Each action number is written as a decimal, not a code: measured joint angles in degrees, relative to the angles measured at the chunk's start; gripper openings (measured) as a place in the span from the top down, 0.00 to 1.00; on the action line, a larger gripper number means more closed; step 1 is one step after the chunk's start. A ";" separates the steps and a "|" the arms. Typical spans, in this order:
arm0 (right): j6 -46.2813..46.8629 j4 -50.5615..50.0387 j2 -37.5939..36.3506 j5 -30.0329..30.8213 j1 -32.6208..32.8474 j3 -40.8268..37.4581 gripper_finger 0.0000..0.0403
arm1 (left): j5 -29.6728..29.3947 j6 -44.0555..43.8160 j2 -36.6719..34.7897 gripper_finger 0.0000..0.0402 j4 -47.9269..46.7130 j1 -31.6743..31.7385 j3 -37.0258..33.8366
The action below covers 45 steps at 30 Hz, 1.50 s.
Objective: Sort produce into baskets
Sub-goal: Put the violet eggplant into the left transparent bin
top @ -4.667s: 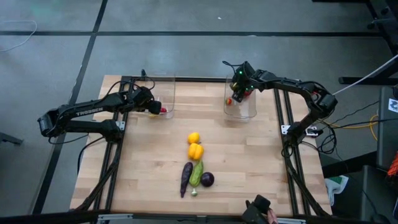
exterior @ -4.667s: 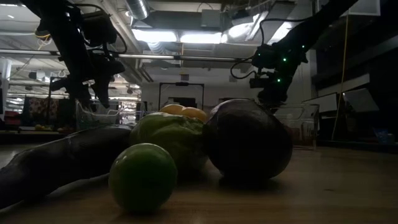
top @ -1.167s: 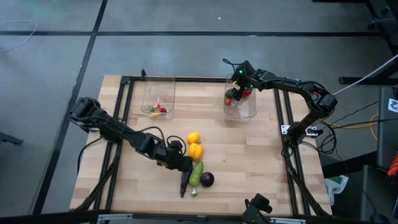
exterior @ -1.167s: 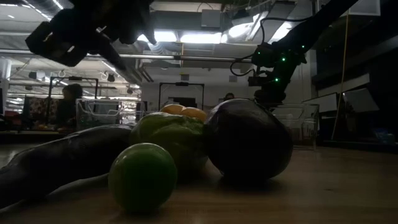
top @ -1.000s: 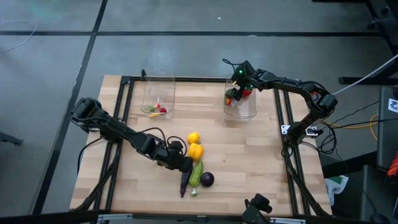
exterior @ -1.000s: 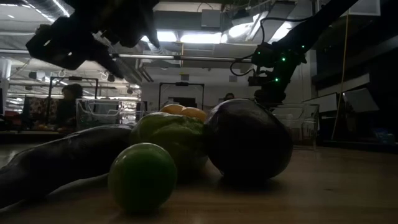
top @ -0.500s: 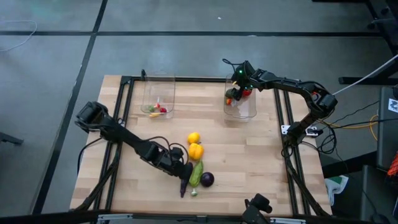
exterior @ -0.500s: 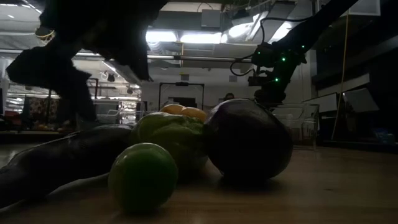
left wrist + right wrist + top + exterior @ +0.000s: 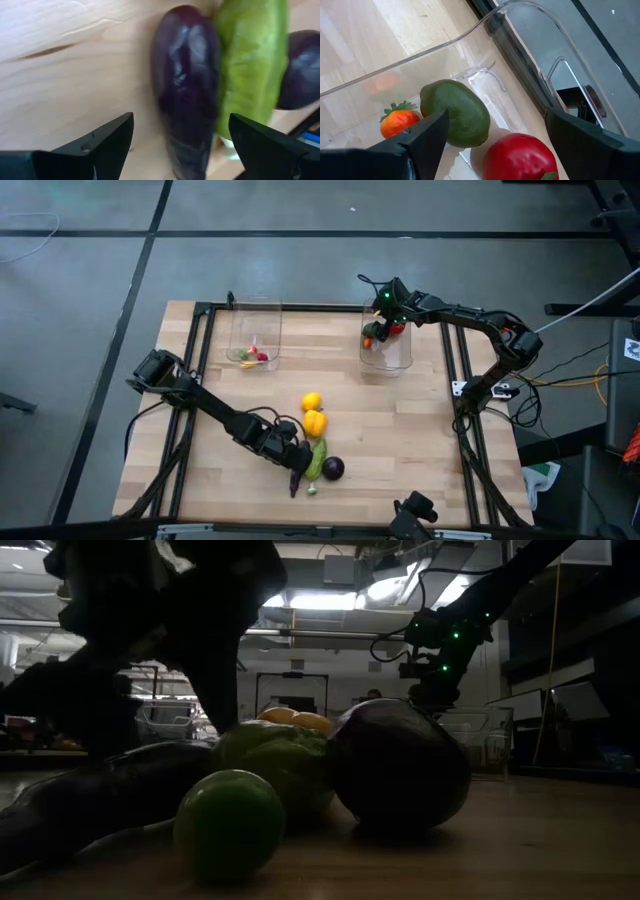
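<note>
Left tool [image 9: 180, 145], fingers spread, straddles the glossy dark-purple eggplant [image 9: 187, 115] touching the green cucumber [image 9: 250, 65].

Overhead, the table [image 9: 400, 420] sits evenly lit, shadows faint. Down low it's dim and backlit: ceiling lights [image 9: 290, 600] glare, produce reads as dark shapes. Up close, the eggplant [image 9: 187, 110] blurs; the basket wall [image 9: 445, 45] catches soft reflections.
</note>
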 joint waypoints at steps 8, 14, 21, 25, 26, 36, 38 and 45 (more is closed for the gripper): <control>0.00 0.00 0.00 0.00 0.01 0.00 0.19 | -0.01 -0.10 1.35 0.20 0.74 0.04 -0.02; 0.00 0.01 0.00 0.00 0.01 0.00 0.19 | -0.02 -0.12 1.35 0.20 0.72 0.06 -0.02; -0.01 0.01 0.00 0.00 0.01 0.00 0.19 | -0.25 -1.06 1.37 0.20 2.08 0.44 -0.02; -0.01 -0.01 0.00 0.00 0.01 0.00 0.19 | -2.08 -2.56 1.37 0.20 1.82 0.44 -0.02; -0.01 0.00 0.00 0.00 0.01 0.00 0.19 | -2.50 -2.84 1.37 0.20 1.62 0.45 -0.02; 0.00 0.01 0.00 0.00 0.01 0.00 0.19 | -3.21 -3.53 1.37 0.29 1.57 1.61 -0.02; -0.01 0.01 0.00 0.00 -0.01 0.00 0.19 | -3.19 -3.53 1.37 0.33 1.59 1.75 -0.02; 0.01 0.00 0.00 0.00 0.00 0.00 0.19 | -3.19 -3.53 1.37 0.48 1.68 1.75 -0.02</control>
